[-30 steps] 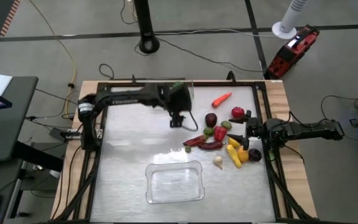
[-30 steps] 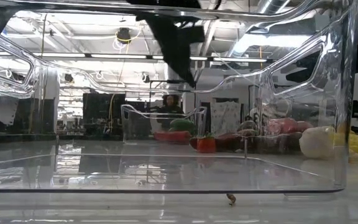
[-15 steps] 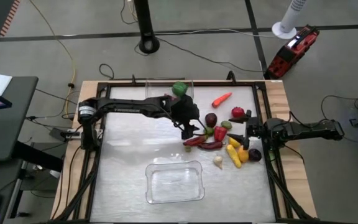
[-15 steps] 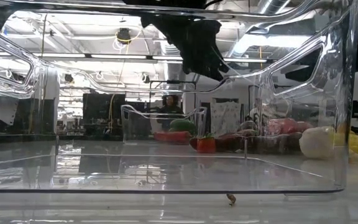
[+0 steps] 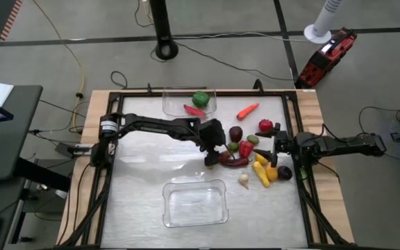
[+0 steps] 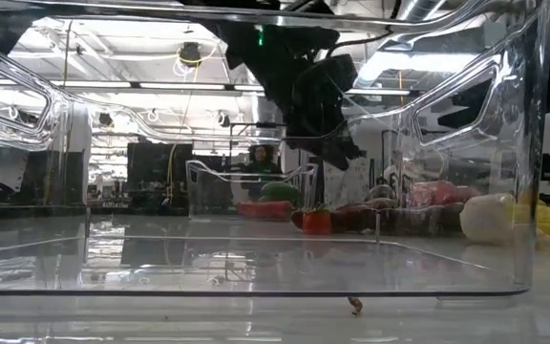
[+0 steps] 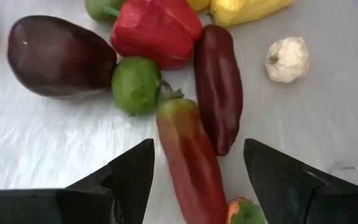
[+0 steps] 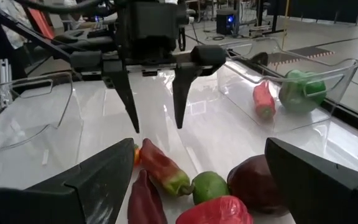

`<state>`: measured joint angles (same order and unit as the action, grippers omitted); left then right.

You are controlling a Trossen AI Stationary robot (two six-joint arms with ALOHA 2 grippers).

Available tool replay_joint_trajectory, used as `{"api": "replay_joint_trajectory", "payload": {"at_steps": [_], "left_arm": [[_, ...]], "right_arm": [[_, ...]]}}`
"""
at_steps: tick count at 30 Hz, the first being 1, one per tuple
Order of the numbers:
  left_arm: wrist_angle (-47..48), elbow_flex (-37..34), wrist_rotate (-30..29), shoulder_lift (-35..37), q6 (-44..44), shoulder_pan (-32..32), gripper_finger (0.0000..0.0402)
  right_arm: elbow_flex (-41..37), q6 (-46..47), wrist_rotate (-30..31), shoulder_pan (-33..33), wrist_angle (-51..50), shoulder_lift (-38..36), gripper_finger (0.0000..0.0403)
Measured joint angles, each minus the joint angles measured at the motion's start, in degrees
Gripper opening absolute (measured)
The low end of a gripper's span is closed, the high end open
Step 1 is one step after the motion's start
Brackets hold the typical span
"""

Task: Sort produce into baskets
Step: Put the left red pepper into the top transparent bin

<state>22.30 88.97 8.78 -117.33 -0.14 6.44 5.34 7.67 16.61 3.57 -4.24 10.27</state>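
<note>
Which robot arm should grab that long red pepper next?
Probably the left. Its gripper hangs right above the long red pepper with jaws open on either side of it. The right gripper waits at the far edge of the pile, also open, farther from that pepper.

The left gripper [image 5: 216, 151] swings from the far bin [image 5: 171, 110] across to the produce pile — now open above a red-green pepper [image 7: 188, 163].

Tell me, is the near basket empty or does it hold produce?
Empty. The near basket shows only bare table through it; the far basket holds a green piece and a red piece.
</note>
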Motion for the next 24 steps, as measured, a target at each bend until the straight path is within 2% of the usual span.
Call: {"api": "replay_joint_trajectory", "payload": {"at_steps": [7,11,20,24], "left_arm": [[5.1,-0.1,-0.2,-2.0,-0.2,-0.1,0.0233],[4.1,-0.2,-0.1,-3.1,-2.7,-0.2,0.0240],[3.4,0.0,-4.0,-3.9,0.5,-2.0,0.0312],[4.2,-0.1,-5.1,-5.6,0.9,-2.4,0.0322]], "right_arm": [[0.0,0.0,0.0,0.0,0.3,1.6,0.0385],[0.0,0.0,0.0,0.0,0.3,1.8,0.0385],[0.0,0.3,0.0,0.0,0.4,1.7,0.0385],[0.0,0.3,0.0,0.0,0.4,1.7,0.0385]]}}
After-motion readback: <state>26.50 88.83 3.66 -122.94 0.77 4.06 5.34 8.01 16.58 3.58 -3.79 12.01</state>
